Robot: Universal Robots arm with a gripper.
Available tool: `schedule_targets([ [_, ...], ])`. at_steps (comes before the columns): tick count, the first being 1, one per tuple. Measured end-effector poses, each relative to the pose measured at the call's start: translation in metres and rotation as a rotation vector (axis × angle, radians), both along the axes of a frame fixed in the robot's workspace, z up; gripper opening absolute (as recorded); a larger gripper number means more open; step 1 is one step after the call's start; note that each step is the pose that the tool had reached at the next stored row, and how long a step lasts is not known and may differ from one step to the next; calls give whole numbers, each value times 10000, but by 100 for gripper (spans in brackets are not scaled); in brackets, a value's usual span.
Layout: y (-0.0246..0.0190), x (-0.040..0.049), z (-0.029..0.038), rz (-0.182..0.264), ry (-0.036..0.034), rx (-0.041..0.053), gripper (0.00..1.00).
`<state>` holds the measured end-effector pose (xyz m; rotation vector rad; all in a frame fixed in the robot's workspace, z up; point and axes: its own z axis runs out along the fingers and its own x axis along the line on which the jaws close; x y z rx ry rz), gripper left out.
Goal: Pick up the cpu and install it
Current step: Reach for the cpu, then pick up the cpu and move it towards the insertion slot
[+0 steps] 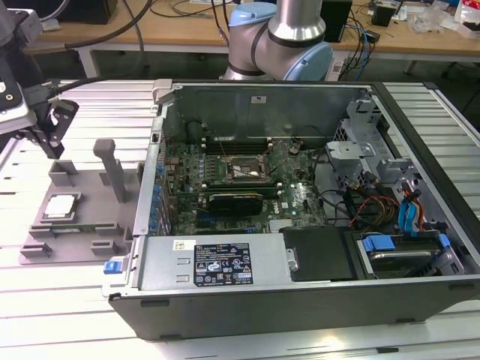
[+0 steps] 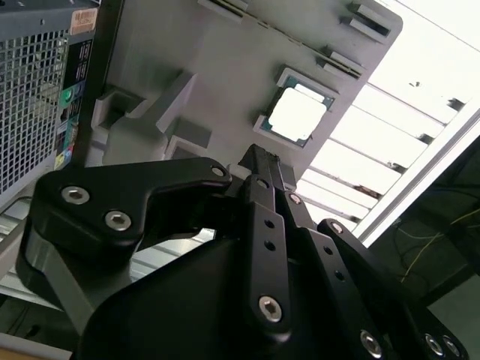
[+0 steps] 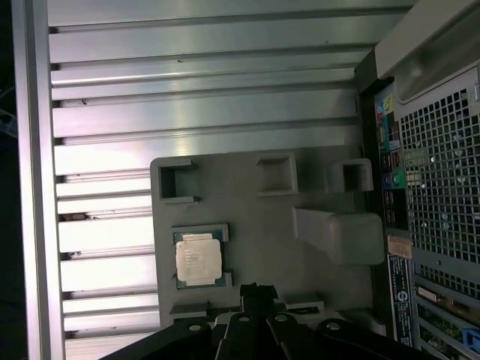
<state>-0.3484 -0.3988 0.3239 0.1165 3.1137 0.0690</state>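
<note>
A black robot gripper (image 1: 54, 148) hangs in the air at the exterior view's left, above the far end of a flat grey plastic tray with raised blocks (image 1: 90, 225). Its jaws look closed, tip against tip, with nothing held between them.

The cpu (image 1: 60, 206), a small flat square chip with a shiny silver metal top, lies flat in a square recess of the tray. It is on the tray's left side in the exterior view, nearer than the gripper and clear of it. In both wrist views the cpu (image 2: 298, 116) (image 3: 199, 259) lies a little way beyond the gripper (image 2: 259, 160) (image 3: 257, 289), with bare grey tray (image 3: 255, 217) between them.

A tall grey upright post (image 1: 112, 169) stands on the tray to the cpu's right. Just beside the tray, on the exterior view's right, sits an open dark metal computer case (image 1: 300, 300). A black-framed square socket (image 1: 244, 171) lies on its green motherboard, towards the far side. Everything rests on a silver slatted metal table (image 1: 45, 300).
</note>
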Motion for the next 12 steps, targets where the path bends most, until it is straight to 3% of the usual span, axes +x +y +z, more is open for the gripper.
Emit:
schedule_targets([
  [2,0,-3,-31,-1,-1,0,11],
  [12,0,-13,-40,-1,1,-1,11],
])
